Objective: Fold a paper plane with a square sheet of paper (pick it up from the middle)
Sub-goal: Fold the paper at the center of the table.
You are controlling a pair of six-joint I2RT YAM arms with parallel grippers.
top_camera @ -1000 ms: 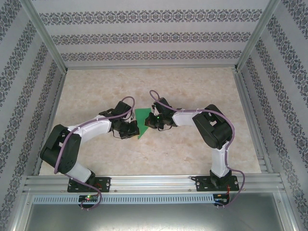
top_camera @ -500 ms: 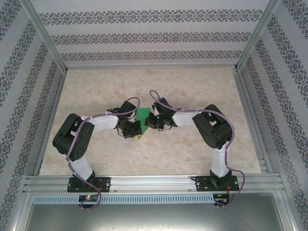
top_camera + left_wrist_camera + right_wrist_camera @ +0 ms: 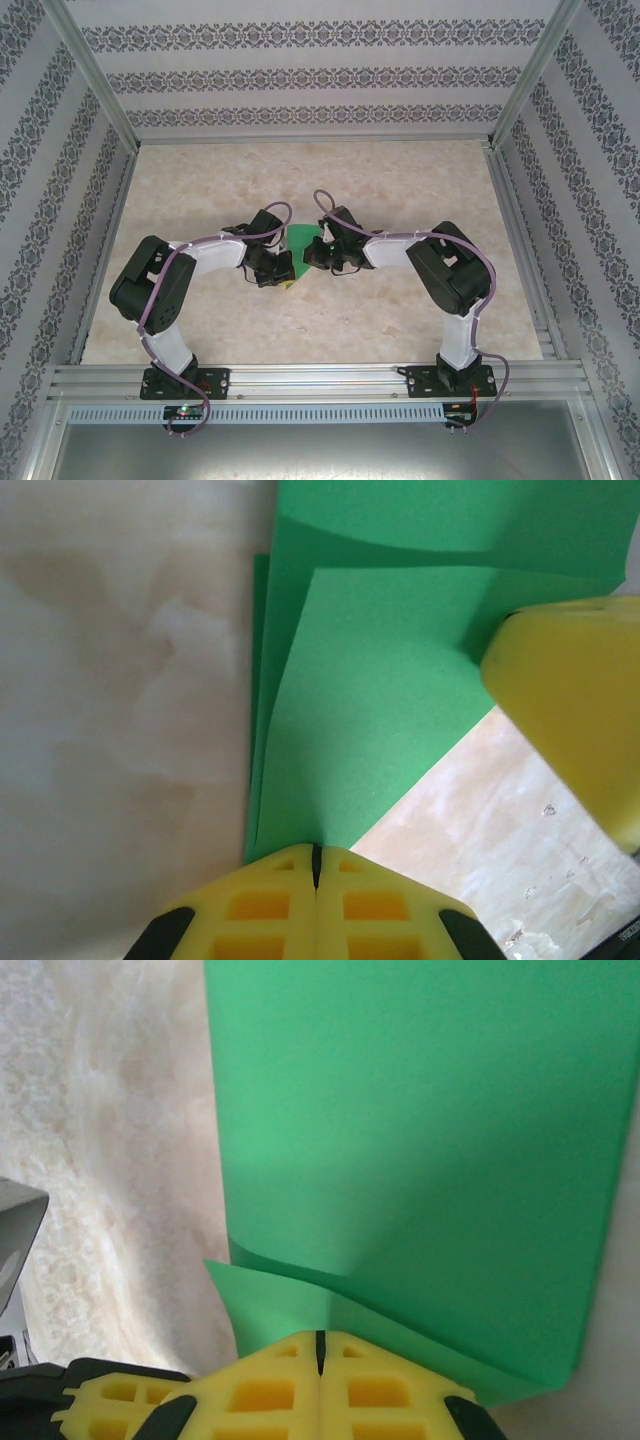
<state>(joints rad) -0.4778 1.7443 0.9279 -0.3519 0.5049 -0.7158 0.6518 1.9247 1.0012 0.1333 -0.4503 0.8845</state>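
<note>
The square sheet of paper (image 3: 300, 239) lies folded into a bright green wedge on the table between my two grippers. In the left wrist view the paper (image 3: 380, 700) shows overlapping folded layers, and my left gripper (image 3: 316, 848) is shut with its tips pressed on the wedge's near corner. One yellow finger (image 3: 575, 700) of the right gripper rests on the paper's right side there. My right gripper (image 3: 320, 1336) is shut too, tips on a folded flap of the paper (image 3: 420, 1130). From above, the left gripper (image 3: 283, 272) and right gripper (image 3: 313, 256) nearly meet over the sheet.
The marbled beige table (image 3: 400, 180) stretches bare behind and beside the arms. Patterned walls and aluminium posts (image 3: 95, 80) enclose it on three sides. A metal rail (image 3: 320, 380) runs along the near edge.
The left arm's elbow has swung in to the right and its gripper has slid onto the paper's lower left corner, covering more of it. The right arm has barely shifted.
</note>
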